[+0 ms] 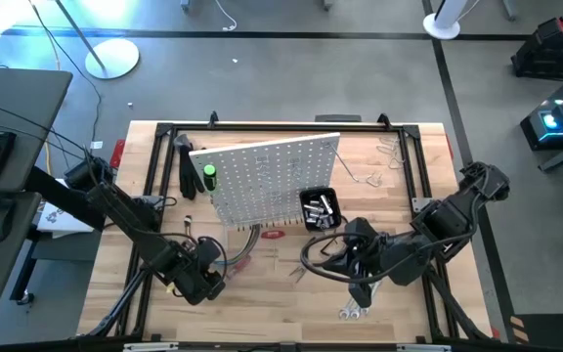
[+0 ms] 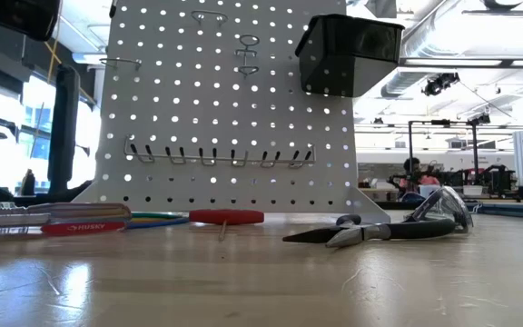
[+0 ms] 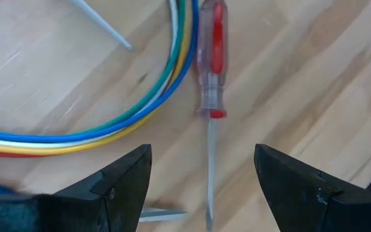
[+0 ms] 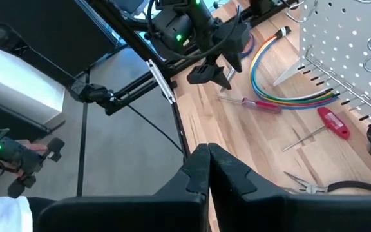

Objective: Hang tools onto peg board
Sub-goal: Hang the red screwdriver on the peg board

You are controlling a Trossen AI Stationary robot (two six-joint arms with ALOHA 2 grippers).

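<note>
Pliers (image 2: pixel 384 230) and red screwdriver (image 3: pixel 212 58) lay unhung on the counter (image 1: pixel 272 293), 6 o'clock of peg board (image 2: pixel 230 109). We had left pincer (image 3: pixel 203 187) spread above the screwdriver, right pincer (image 4: pixel 209 169) pressed together, empty.

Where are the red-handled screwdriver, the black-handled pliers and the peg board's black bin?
Red-handled screwdriver (image 3: pixel 212 58): left wrist view, handle.
Black-handled pliers (image 2: pixel 398 231): low view, handle.
Black bin (image 2: pixel 350 54): low view, front wall.
</note>
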